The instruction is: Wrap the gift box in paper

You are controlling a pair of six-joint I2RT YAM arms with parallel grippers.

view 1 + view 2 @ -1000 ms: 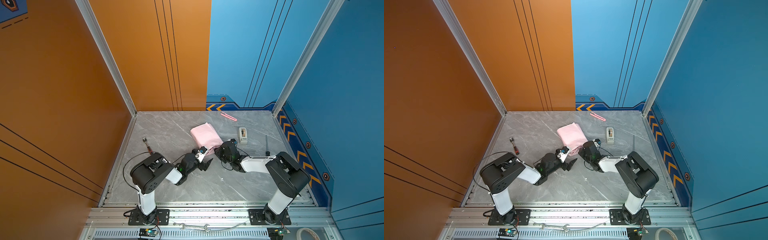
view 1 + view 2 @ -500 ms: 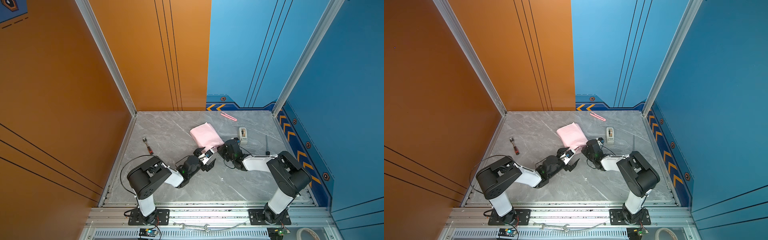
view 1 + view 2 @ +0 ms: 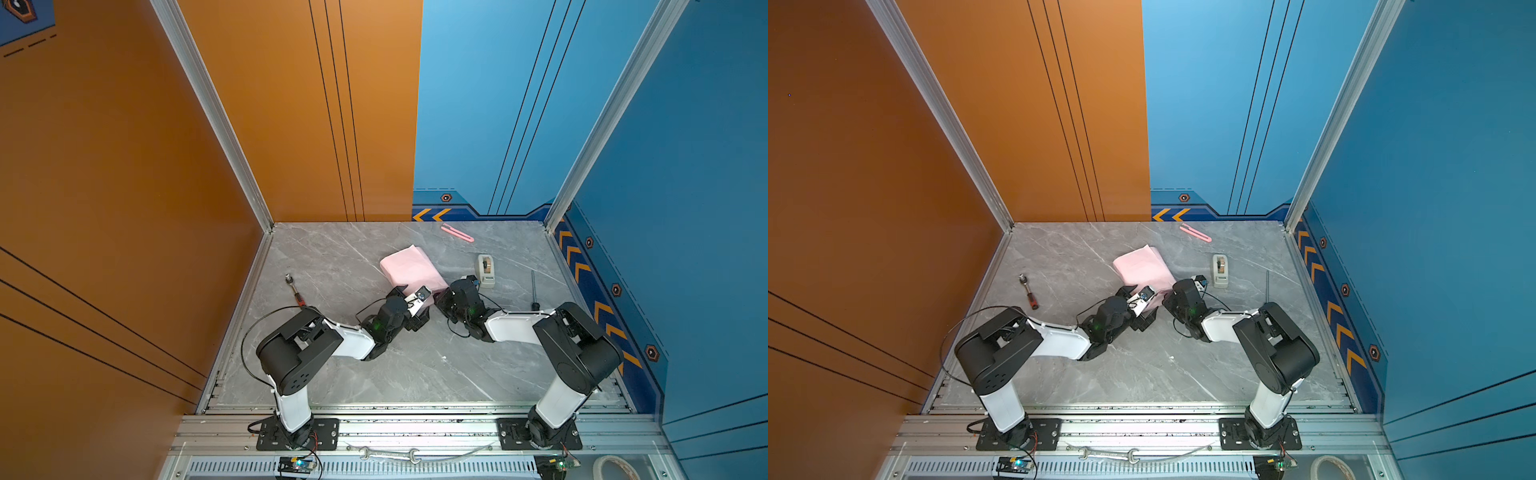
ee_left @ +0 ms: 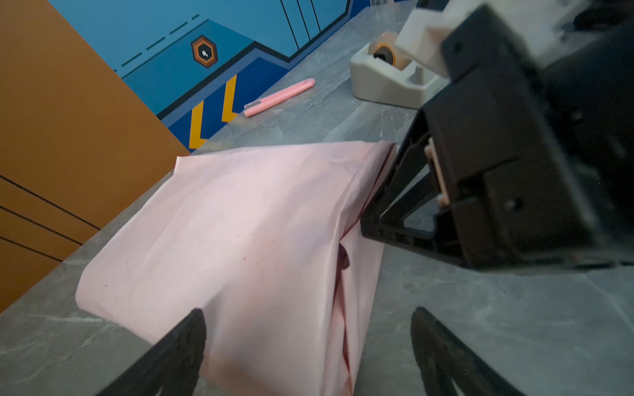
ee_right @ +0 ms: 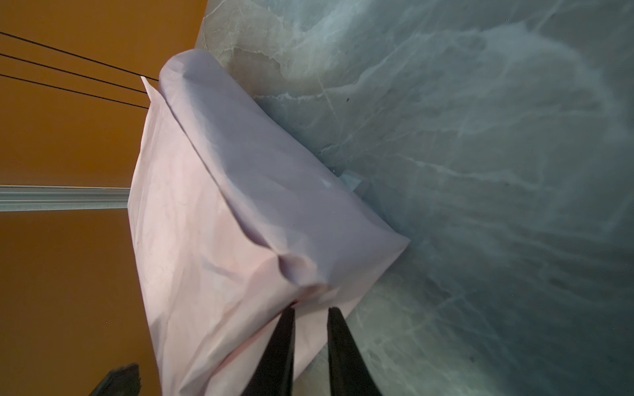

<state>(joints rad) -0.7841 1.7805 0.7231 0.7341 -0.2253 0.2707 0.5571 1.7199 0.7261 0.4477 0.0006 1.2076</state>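
The paper (image 3: 409, 266) (image 3: 1142, 266), pale pink side out, is folded round a flat parcel on the table; the gift box is hidden inside it. My left gripper (image 3: 415, 302) (image 3: 1142, 303) (image 4: 308, 315) is open, with its fingers either side of the parcel's near corner and apart from it. My right gripper (image 3: 438, 298) (image 3: 1167, 297) (image 5: 311, 310) has its jaws a narrow gap apart. Its tips rest against the crumpled end fold of the paper (image 5: 206, 240), and a loose flap lies beneath them. Nothing shows clamped between them. One right finger (image 4: 384, 219) touches the parcel's end in the left wrist view.
A beige tape dispenser (image 3: 486, 270) (image 4: 387, 79) stands just behind the right gripper. A pink cutter (image 3: 457, 232) lies near the back wall. A red-handled ratchet wrench lies at the left and a thin black tool (image 3: 534, 291) at the right.
The left gripper has moved forward from beside the parcel to straddle its near corner. The right gripper has stayed at the parcel's end and kept its narrow gap.
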